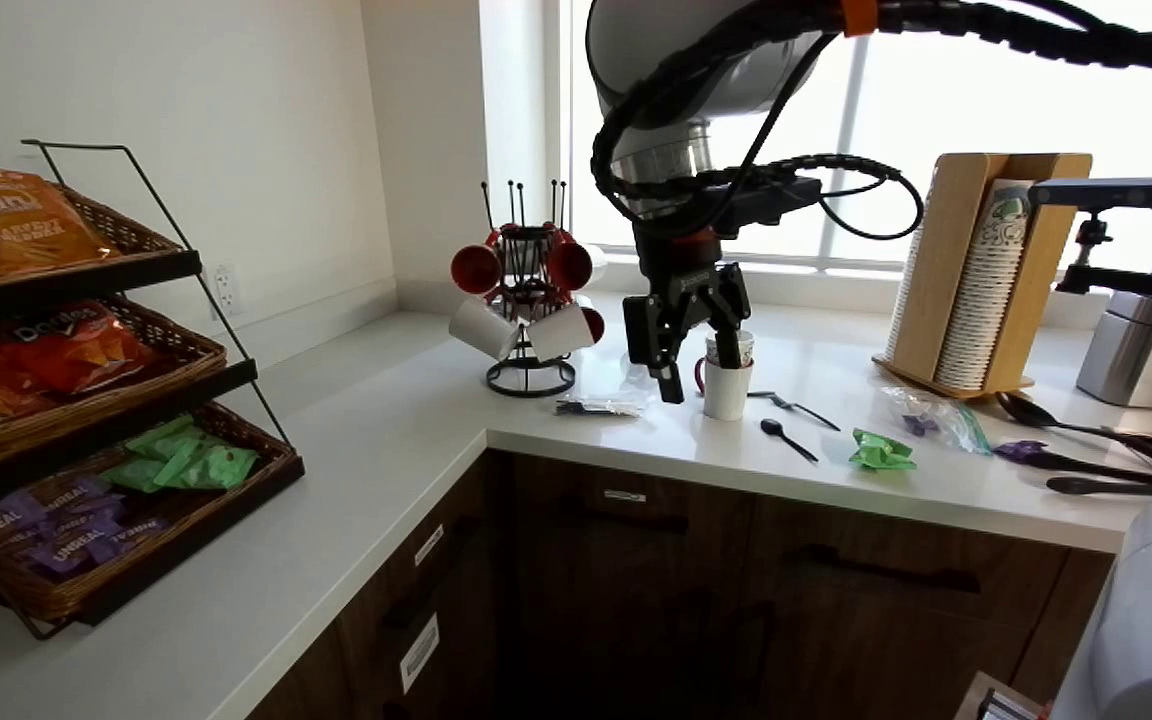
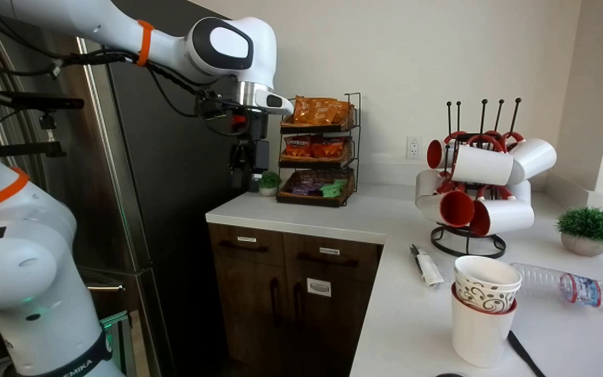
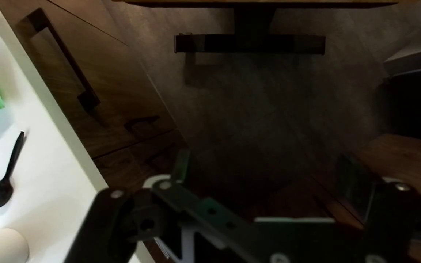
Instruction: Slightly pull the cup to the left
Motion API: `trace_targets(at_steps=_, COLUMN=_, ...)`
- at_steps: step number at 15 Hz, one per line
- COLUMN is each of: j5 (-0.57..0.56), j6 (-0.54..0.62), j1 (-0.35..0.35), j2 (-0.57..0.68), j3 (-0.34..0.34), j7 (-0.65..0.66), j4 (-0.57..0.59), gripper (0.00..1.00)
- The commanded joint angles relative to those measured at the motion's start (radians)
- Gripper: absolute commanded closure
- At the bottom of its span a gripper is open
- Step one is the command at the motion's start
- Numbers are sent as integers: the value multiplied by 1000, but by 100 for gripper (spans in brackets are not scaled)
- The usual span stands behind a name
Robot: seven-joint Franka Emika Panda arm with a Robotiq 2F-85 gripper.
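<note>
A red-lined white mug (image 1: 726, 398) stands upright on the white countertop (image 1: 386, 395), near the front edge of the run beneath the window (image 1: 936, 110), a little along from the inner corner. Nested paper cups (image 2: 490, 296) with a swirl print sit in its mouth, and its red handle (image 1: 699, 376) points toward the inner corner's side.

The Robotiq gripper (image 1: 701, 372) hangs from the Franka arm (image 2: 231, 44) with its fingers (image 1: 671, 385) spread wide apart. The wrist view looks between them at the floor (image 3: 261, 120), out past the countertop's front edge. In an exterior view the gripper crosses in front of the mug, though the two are well apart.

A black plastic spoon (image 3: 1, 190) lies near the mug by the front edge, and a crumpled green wrapper (image 1: 881, 452) lies farther along it. Toward the back edge, a clear water bottle (image 2: 584, 290) rests on its side, with a potted plant (image 2: 589, 228) beyond it. Between the inner corner and the back corner, a black mug tree (image 1: 530, 393) holds more red-lined mugs (image 2: 482, 165); a wooden cup dispenser (image 1: 1046, 260) stands along the window-side back edge. On the other run, against the wall-side edge, a three-tier snack rack (image 2: 314, 164) carries orange SunChips bags (image 2: 322, 111), red Doritos bags (image 2: 328, 146), purple UNREAL packets (image 1: 76, 520) and green packets (image 1: 201, 465).
</note>
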Motion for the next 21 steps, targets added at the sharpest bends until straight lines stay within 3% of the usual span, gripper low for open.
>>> trace_targets(at_steps=1, j5=-2, j6=-2, j1=6, j2=1, j3=-5, j7=2, j4=2, gripper=0)
trace_targets(at_steps=14, j5=-2, j6=-2, j1=6, j2=1, j3=-5, j7=2, j4=2, gripper=0)
trace_targets(at_steps=21, j5=-113, j6=165, j1=-82, j2=24, j3=-86, j7=17, j4=13, gripper=0)
